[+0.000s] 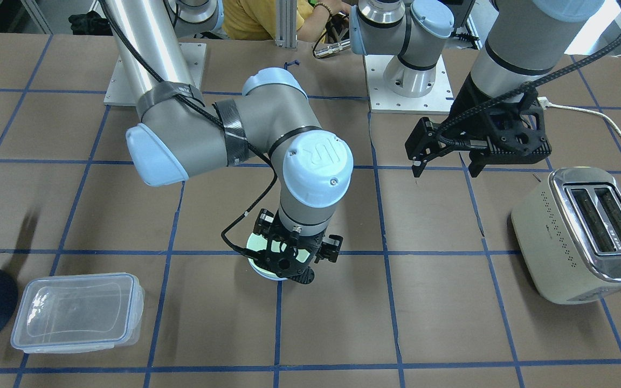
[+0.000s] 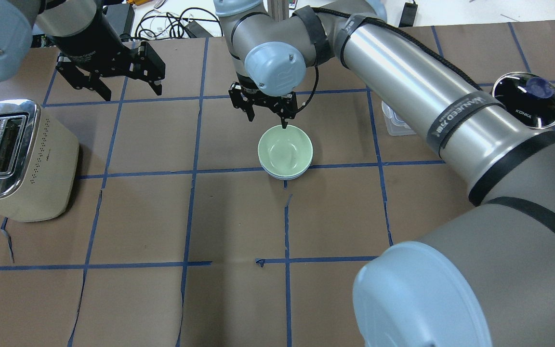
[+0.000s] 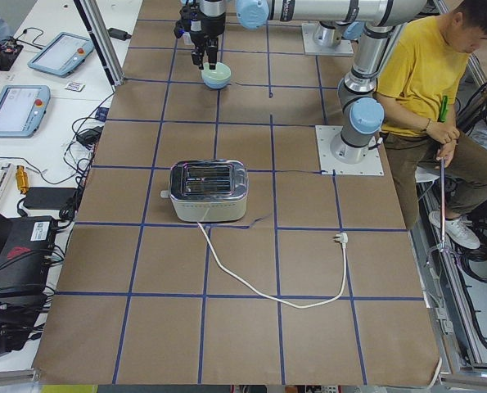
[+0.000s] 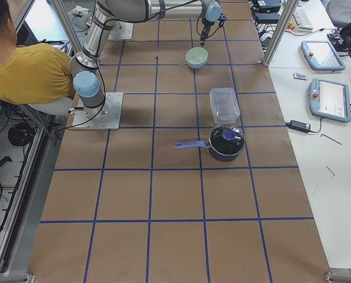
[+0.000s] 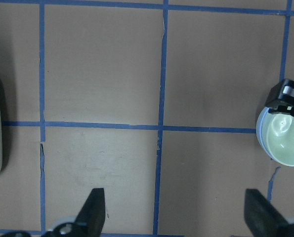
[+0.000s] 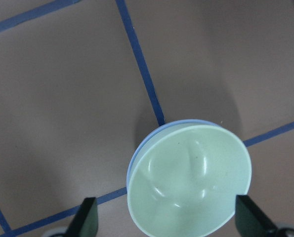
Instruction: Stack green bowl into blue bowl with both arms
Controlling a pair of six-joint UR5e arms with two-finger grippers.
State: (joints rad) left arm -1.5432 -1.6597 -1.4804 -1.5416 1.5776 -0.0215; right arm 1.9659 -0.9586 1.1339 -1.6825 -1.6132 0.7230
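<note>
The pale green bowl [image 2: 284, 152] sits nested inside the blue bowl [image 2: 284, 176] at the table's middle; only the blue rim shows beneath it. My right gripper [image 2: 268, 120] hangs open just above the far rim of the stack, holding nothing. In the right wrist view the green bowl [image 6: 189, 180] lies between the spread fingers [image 6: 87, 217], with the blue rim [image 6: 156, 132] showing behind it. My left gripper [image 2: 130, 94] is open and empty, well off to the left and above the table. The left wrist view shows the stack [image 5: 285, 143] at its right edge.
A cream and chrome toaster [image 2: 15, 159] stands at the left, its cord trailing over the table. A dark navy saucepan [image 2: 528, 99] and a clear plastic container [image 1: 78, 310] stand at the right. A person in yellow [image 3: 423, 74] sits behind the robot.
</note>
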